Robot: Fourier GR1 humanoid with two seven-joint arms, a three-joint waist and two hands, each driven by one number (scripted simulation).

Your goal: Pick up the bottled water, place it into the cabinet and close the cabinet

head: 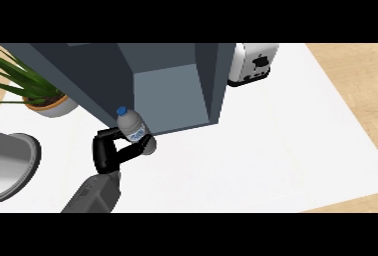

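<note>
My left hand curls around the clear blue-capped plastic water bottle, seemingly touching the open grey cabinet, centre-left of the frame.

White bench fills most of the view, evenly lit, with soft shadows. Light wood-plank floor shows past its right edge and at the lower right corner. Silver toaster with a black base sits at the back of the bench. Potted plant, long green leaves, pale pot, stands back left. Round grey metal basin at left, cut by the view's edge.
</note>
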